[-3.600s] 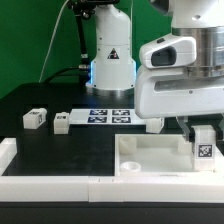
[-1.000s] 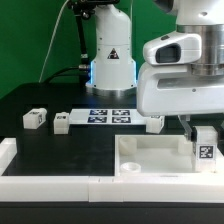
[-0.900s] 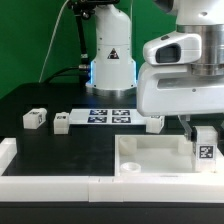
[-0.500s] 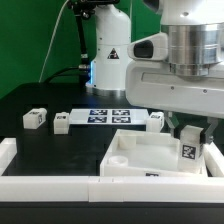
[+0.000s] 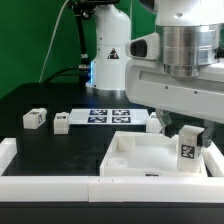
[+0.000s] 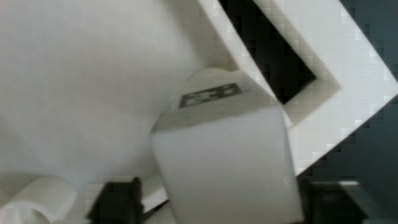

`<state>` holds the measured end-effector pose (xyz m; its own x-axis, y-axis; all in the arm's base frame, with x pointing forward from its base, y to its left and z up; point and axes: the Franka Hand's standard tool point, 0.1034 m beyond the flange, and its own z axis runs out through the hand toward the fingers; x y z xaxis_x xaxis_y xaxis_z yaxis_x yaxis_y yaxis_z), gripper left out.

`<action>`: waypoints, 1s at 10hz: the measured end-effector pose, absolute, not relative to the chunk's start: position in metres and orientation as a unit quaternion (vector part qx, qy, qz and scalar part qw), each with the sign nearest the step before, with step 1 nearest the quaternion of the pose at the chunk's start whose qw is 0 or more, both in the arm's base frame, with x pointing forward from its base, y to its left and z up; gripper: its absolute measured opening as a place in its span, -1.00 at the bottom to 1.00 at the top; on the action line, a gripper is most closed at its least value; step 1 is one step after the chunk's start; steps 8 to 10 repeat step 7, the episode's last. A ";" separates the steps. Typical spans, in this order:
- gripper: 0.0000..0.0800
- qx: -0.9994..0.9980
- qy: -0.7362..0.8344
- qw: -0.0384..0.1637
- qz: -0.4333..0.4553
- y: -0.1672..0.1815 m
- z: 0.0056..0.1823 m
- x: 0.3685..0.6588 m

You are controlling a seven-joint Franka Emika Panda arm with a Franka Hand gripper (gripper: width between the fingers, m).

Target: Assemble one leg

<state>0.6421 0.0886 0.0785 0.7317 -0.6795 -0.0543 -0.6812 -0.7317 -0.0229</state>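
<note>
My gripper (image 5: 189,131) is opening around a leg (image 5: 188,150), a white oblong block with a black-and-white tag. The leg stands upright, slightly tilted, at the right corner of the large white tray-like piece (image 5: 135,157). In the wrist view the leg (image 6: 221,150) fills the gap between the two dark fingers (image 6: 121,200), with my gripper (image 6: 222,208) opening round it over the white piece. Three more legs lie on the black table: two at the exterior view's left (image 5: 35,118) (image 5: 61,122) and one behind the tray-like piece (image 5: 153,121).
The marker board (image 5: 110,115) lies at the back by the arm's base (image 5: 110,62). A white rail (image 5: 50,187) runs along the table's front, with a raised end at the exterior view's left (image 5: 8,150).
My wrist has turned with the leg in it. The tray-like piece has swung and shifted toward the exterior view's left. The leg now stands slightly tilted.
</note>
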 end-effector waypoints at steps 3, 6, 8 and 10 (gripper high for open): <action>0.57 -0.930 0.366 0.021 0.021 0.089 0.078 0.642; 0.62 -0.930 0.366 0.021 0.021 0.089 0.078 0.642; 0.62 -0.930 0.366 0.021 0.021 0.089 0.078 0.642; 0.62 -0.930 0.366 0.021 0.021 0.089 0.078 0.642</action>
